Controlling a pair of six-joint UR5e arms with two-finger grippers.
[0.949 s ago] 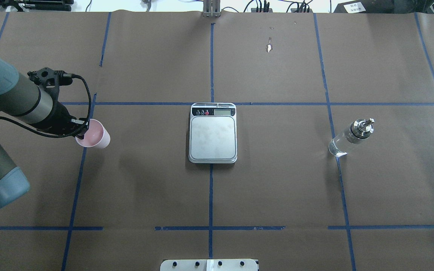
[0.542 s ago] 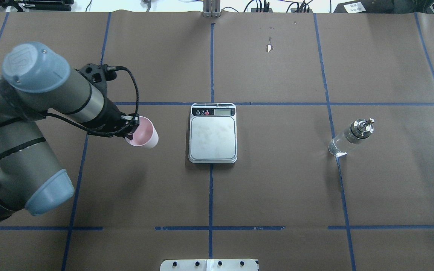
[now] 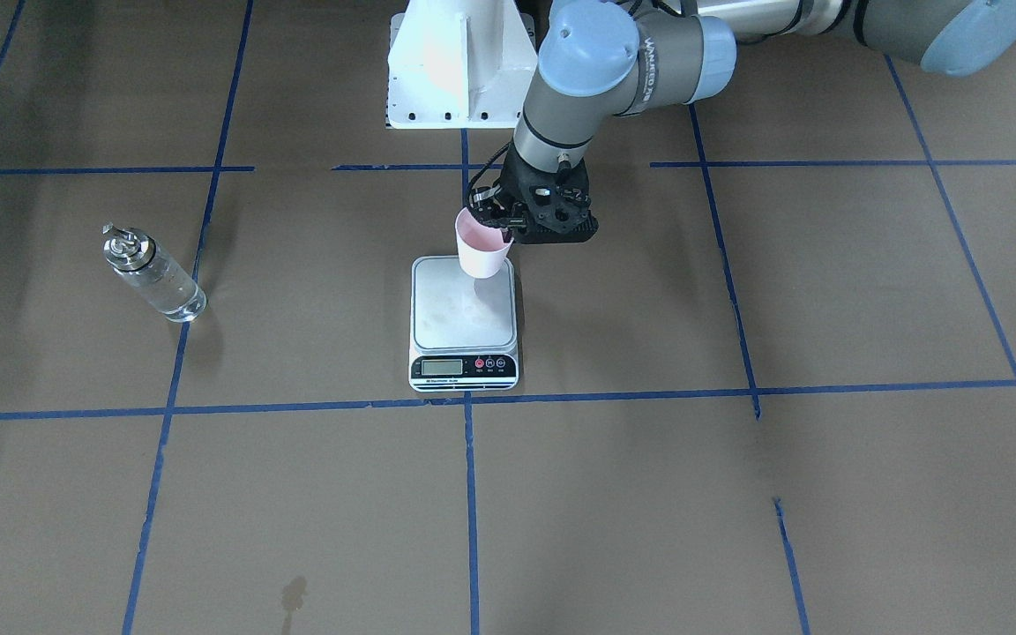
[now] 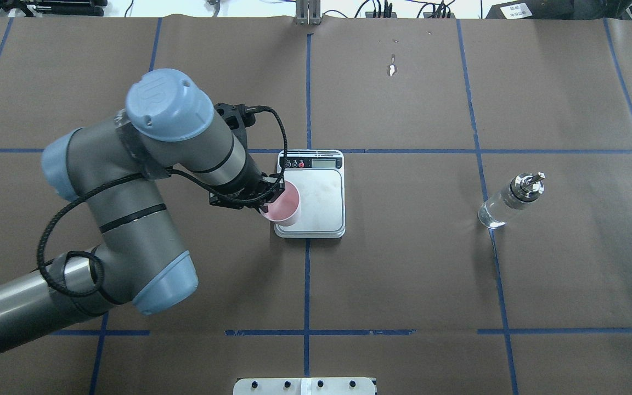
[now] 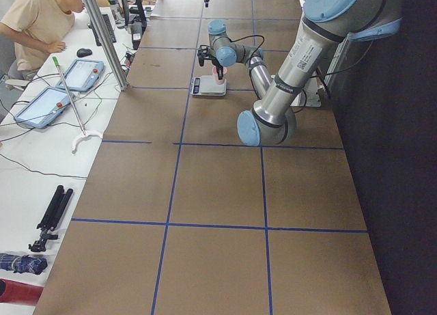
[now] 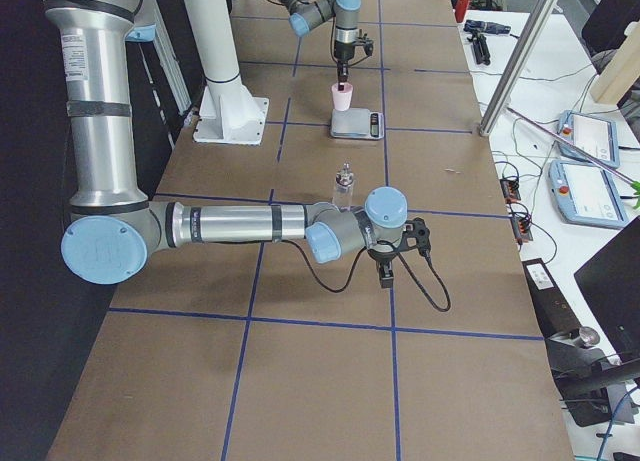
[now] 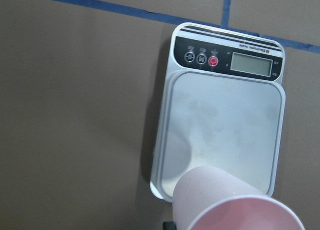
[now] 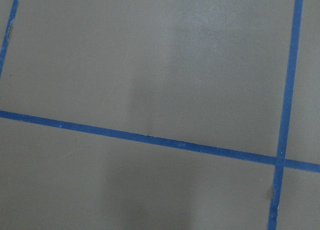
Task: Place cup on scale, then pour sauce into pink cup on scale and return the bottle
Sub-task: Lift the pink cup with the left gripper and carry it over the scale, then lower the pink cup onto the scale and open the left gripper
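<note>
My left gripper point(image 4: 270, 198) is shut on the rim of the pale pink cup point(image 4: 283, 207) and holds it upright, just above the near left corner of the steel scale point(image 4: 319, 192). The cup point(image 3: 482, 250) and the scale point(image 3: 462, 313) also show in the front view. In the left wrist view the cup point(image 7: 235, 202) hangs over the platform's point(image 7: 225, 125) near edge. The clear glass bottle point(image 4: 509, 202) with its silver spout stands to the right, apart from both arms. My right gripper point(image 6: 388, 273) hovers low over bare table beyond the bottle point(image 6: 343, 189); I cannot tell whether it is open or shut.
Brown paper with blue tape lines covers the table. The white robot base point(image 3: 459, 62) stands at the table's near edge. An operator point(image 5: 41, 21) and tablets point(image 5: 82, 74) are at a side bench beyond the table's far edge.
My left arm has carried the cup to the right, from the table's left part to over the scale's near left corner. The bottle and the scale have not moved.
</note>
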